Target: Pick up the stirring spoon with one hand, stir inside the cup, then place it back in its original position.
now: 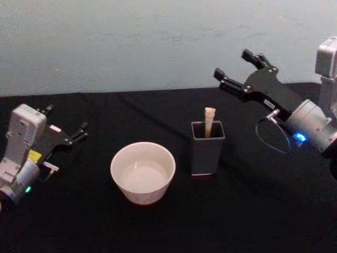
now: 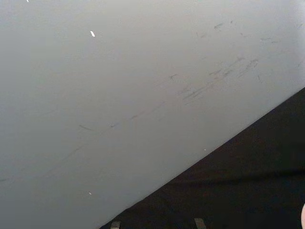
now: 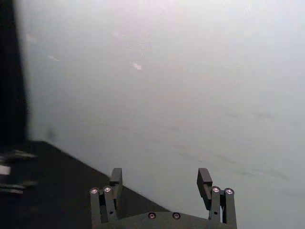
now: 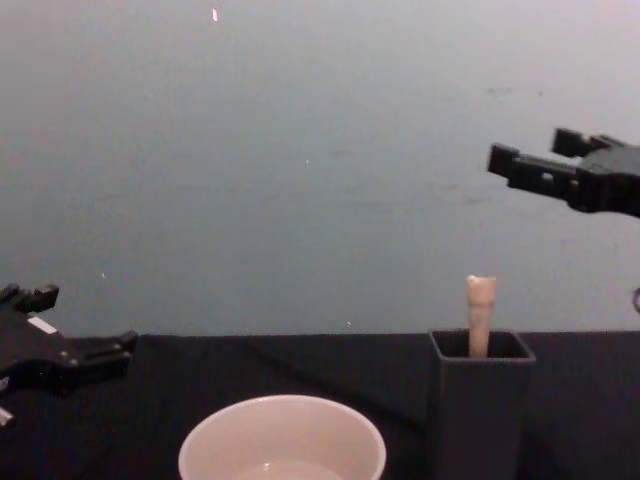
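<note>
The stirring spoon [image 1: 209, 122] stands upright in the dark grey holder box [image 1: 207, 148], its pale peach handle top poking above the rim; the chest view shows the same handle [image 4: 481, 314] rising out of the holder box [image 4: 480, 405], while the spoon's lower part is hidden inside. The cup [image 1: 142, 172] sits on the black surface [image 1: 253, 211] just beside the holder, on its left, the two close but apart. In the chest view the cup [image 4: 282, 441] is nearer the camera and left of the holder.

The right claw [image 1: 238, 67] hangs in the air above and to the right of the holder, well clear of the spoon handle, its two fingers spread apart and holding nothing. The right wrist view shows those fingers [image 3: 205, 180] separated against the pale wall. In the chest view the right claw [image 4: 535, 158] is high at the right edge.

The left claw [image 1: 64, 124] rests low over the surface at the far left, well apart from the cup, its fingers apart and empty; the chest view shows it [image 4: 75, 325] near the left edge
</note>
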Robot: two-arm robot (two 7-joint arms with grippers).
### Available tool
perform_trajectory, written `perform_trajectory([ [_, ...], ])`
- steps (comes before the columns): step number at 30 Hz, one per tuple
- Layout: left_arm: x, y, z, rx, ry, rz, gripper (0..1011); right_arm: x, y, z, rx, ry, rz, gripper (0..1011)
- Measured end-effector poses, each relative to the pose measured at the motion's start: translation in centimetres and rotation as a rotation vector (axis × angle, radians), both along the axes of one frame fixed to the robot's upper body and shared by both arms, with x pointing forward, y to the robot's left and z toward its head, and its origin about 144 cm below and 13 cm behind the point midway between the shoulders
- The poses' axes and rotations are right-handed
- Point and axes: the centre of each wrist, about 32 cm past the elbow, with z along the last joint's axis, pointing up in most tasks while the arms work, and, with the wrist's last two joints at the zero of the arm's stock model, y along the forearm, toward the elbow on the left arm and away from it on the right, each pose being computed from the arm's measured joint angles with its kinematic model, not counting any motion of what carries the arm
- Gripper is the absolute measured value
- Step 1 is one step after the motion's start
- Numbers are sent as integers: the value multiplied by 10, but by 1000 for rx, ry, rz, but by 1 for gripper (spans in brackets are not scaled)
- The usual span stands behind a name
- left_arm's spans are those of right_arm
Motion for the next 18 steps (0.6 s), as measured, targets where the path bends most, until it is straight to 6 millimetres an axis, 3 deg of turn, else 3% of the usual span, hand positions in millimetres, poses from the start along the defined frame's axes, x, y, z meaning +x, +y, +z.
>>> perform_trajectory([
  [6,0,0,0,0,0,0,1001,-1,0,-22,-65,87,-178,1000],
  [12,0,0,0,0,0,0,1001,-4,2,-44,-110,177,-229,1000],
  [18,0,0,0,0,0,0,1001,-5,5,-54,-124,219,-241,1000],
])
